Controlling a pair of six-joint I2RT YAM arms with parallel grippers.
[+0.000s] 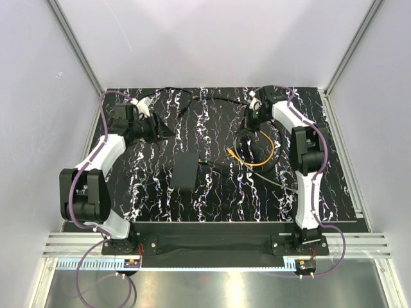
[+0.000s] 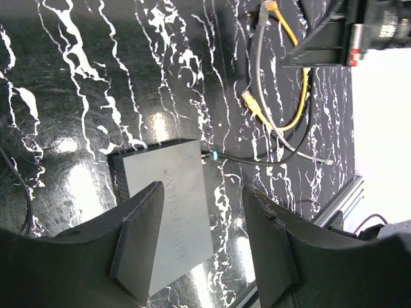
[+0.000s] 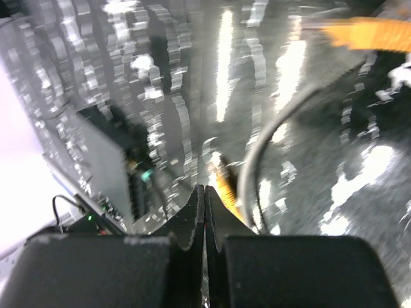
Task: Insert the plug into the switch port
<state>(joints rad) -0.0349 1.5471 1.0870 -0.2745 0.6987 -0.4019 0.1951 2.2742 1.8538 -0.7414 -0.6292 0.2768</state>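
The flat black switch box [image 1: 186,170] lies mid-table. A black cord with a teal tip [image 2: 212,156] runs into its right edge. In the right wrist view the port edge [image 3: 135,187] faces my right gripper, blurred, with the cord's teal tip at it. A yellow cable [image 1: 260,154] coils to the right of the box, and its plug [image 3: 222,182] lies just beyond the right fingertips. My right gripper [image 3: 205,191] is shut, with nothing between its fingers. My left gripper [image 2: 202,240] hangs open above the box [image 2: 170,205], holding nothing.
A grey cable [image 2: 260,77] runs alongside the yellow one [image 2: 292,70], whose second plug [image 2: 267,8] lies farther off. A thin black cord [image 1: 212,97] runs along the back of the mat. White walls and aluminium rails [image 1: 350,160] enclose the table.
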